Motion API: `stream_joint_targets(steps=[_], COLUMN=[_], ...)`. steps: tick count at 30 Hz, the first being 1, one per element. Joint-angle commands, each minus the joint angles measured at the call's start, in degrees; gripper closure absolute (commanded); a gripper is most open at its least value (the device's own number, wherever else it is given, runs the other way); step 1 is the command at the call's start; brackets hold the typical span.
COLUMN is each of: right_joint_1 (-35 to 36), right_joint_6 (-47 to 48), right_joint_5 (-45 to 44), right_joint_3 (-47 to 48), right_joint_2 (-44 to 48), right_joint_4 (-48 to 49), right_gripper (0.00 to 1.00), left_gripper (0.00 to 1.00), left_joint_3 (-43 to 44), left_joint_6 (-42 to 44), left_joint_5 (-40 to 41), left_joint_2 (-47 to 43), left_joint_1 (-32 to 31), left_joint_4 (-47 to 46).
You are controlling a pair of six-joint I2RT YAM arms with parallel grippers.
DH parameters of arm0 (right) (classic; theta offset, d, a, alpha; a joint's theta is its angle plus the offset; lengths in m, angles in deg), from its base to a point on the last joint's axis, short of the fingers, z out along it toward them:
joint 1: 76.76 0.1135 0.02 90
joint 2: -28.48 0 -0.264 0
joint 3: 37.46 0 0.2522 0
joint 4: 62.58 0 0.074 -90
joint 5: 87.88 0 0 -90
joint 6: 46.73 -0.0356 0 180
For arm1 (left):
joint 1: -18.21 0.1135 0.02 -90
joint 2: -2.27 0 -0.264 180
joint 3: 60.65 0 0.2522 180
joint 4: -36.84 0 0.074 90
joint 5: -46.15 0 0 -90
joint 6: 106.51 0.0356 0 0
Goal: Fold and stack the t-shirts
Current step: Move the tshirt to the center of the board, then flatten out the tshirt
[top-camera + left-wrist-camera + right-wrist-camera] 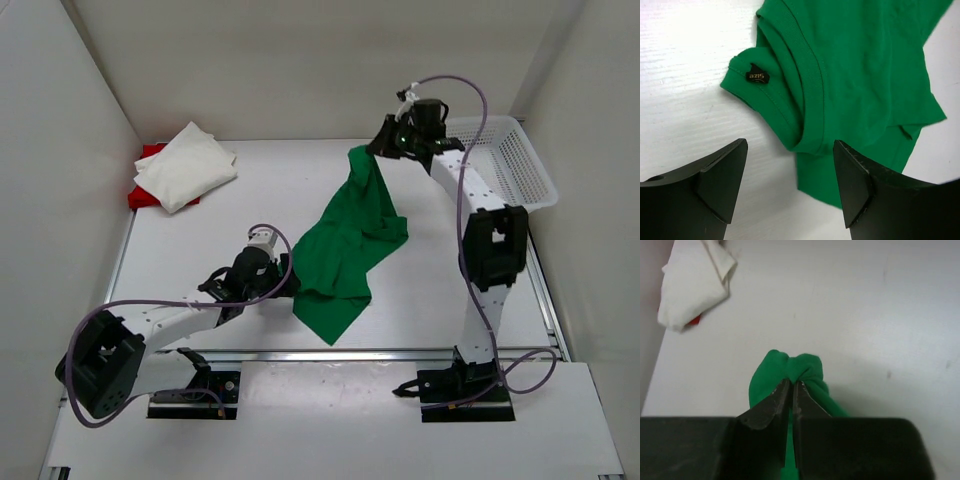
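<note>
Green t-shirt (865, 75), label (757, 77) left-wrist only

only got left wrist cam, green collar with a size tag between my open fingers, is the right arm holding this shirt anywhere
Observer: Yes. The right gripper is shut on a bunched bit of the green t-shirt at the far side, and the cloth trails from there down onto the table toward your arm.
Operator: where are the other two shirts
Observer: In the far left corner. The white t-shirt lies folded on top of the red t-shirt, of which only the edges show.
Operator: anything else out there
Observer: A white mesh basket sits at the far right edge, just behind the right arm.
</note>
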Motion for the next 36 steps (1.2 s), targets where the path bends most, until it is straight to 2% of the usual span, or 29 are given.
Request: stream_joint_targets(steps=[1, 3, 4, 5, 7, 10, 11, 12, 13, 16, 18, 19, 20, 21, 24, 28, 30, 36], right_joint_1=[3.7, 5.4, 6.0, 7.0, 7.2, 8.8, 9.8, 10.2, 10.7, 10.6, 9.3, 7.4, 6.2, 3.6, 0.6, -4.4, -6.0, -4.0], right_joint_6=[7.8, 9.2, 9.1, 9.6, 10.4, 13.0, 13.5, 13.7, 14.1, 14.1, 13.1, 10.8, 9.2, 6.0, 0.2, -6.2, -10.4, -10.9], right_joint_5=[-3.7, -5.6, -6.1, -6.4, -7.8, -15.4, -19.6, -23.2, -24.7, -29.2, -26.4, -22.5, -17.9, -15.8, -7.9, -5.3, -2.2, -1.9], right_joint_3=[22.1, 38.4, 45.1, 47.9, 54.9, 59.4, 59.8, 56.4, 54.3, 39.8, 20.0, 5.3, -7.0, -12.5, -38.6, -53.9, -62.0, -69.0], right_joint_2=[-11.6, -15.5, -17.9, -19.3, -21.1, -21.7, -21.8, -20.2, -19.0, -11.6, 2.9, 10.6, 14.5, 20.7, 31.1, 40.1, 43.4, 47.8], right_joint_4=[-17.4, -21.6, -24.4, -26.2, -33.3, -44.0, -46.9, -47.8, -47.5, -45.0, -28.2, -18.7, -15.2, -8.6, 3.4, 12.1, 16.1, 16.2], right_gripper=[1.0, 0.99, 0.9, 0.73, 0.65, 0.71, 0.78, 0.84, 0.85, 0.87, 0.89, 0.86, 0.83, 0.81, 0.74, 0.75, 0.73, 0.7], left_gripper=[0.2, 0.2, 0.19, 0.2, 0.21, 0.21, 0.21, 0.21, 0.21, 0.19, 0.19, 0.18, 0.17, 0.16, 0.14, 0.13, 0.12, 0.11], left_joint_3=[2.8, 3.2, 4.5, 5.0, 7.5, 11.3, 12.8, 14.0, 14.6, 17.3, 19.8, 20.3, 20.5, 21.0, 23.6, 30.6, 33.7, 47.3], left_joint_6=[0.7, 1.7, 1.8, 2.4, 4.5, 6.8, 6.9, 7.3, 8.0, 8.9, 9.4, 9.8, 10.1, 10.6, 14.0, 19.2, 21.4, 29.5], left_joint_5=[0.8, 1.6, 2.2, 2.3, 4.1, 4.7, 4.2, 4.1, 4.4, 5.5, 6.4, 6.9, 6.7, 6.7, 7.4, 5.9, 7.7, 8.0], left_joint_2=[-0.5, -1.2, -0.8, -0.6, 1.0, 4.3, 5.8, 6.9, 7.4, 10.7, 14.0, 15.1, 15.3, 16.1, 18.6, 25.3, 29.9, 42.2], left_joint_1=[0.1, -0.4, -1.1, -1.5, -3.7, -6.2, -6.9, -7.7, -8.3, -11.5, -13.0, -13.0, -13.1, -13.0, -14.4, -17.0, -18.8, -20.8], left_joint_4=[-0.8, -0.2, 0.2, 0.4, 1.3, 1.3, 2.8, 3.0, 3.2, 2.9, 3.9, 3.8, 3.5, 2.6, 0.2, 0.9, 1.0, 8.5])
